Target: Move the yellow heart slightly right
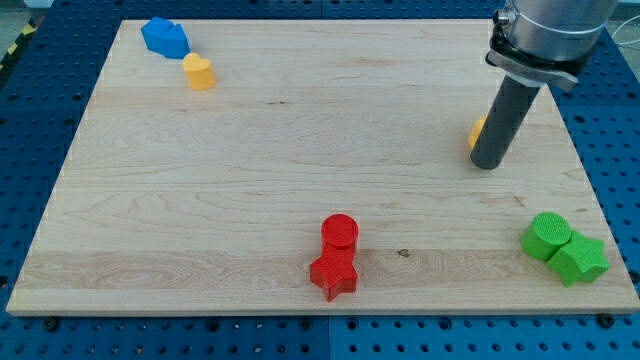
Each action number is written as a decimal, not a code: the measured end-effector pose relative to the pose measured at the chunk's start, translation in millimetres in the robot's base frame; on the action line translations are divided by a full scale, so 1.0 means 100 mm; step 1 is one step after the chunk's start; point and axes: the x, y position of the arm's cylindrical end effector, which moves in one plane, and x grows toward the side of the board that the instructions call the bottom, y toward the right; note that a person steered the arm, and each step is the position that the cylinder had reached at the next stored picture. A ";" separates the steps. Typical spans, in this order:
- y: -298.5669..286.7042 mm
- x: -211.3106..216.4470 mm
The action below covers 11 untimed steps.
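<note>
While the yellow heart (pixel 200 72) is sitting far off at the upper left of the frame, these are the notes:

tip position: my tip (pixel 485 165) is resting at the upper right of the frame, well apart from the heart, with a small yellow-orange block (pixel 478 131) peeking out just behind the rod on its left.
fingers: none on this rig, just a plain dark rod (pixel 503 120), so nothing is spreading or pinching.
target neighbours: a blue block (pixel 164 37) is sitting just up-left of the heart, touching or nearly so; I cannot tell which.
approach: I'm judging the tip needs to be travelling across the bare board (pixel 300 150) to the heart's left side, passing below the blue block.
push: a short, slow nudge rightward through the heart's middle is looking best, so it isn't spinning.
risk: the lobed outline is likely turning under an off-centre push.
materials: blocks are looking smooth and matte; board is pale wood grain.
other shapes: red cylinder (pixel 340 232) touching red star (pixel 334 275); two green blocks (pixel 563 248) at lower right.
</note>
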 end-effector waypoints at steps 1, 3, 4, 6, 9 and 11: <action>0.00 -0.08; -0.01 0.12; -0.19 0.25; -0.69 0.25; -1.51 0.26; -2.06 0.34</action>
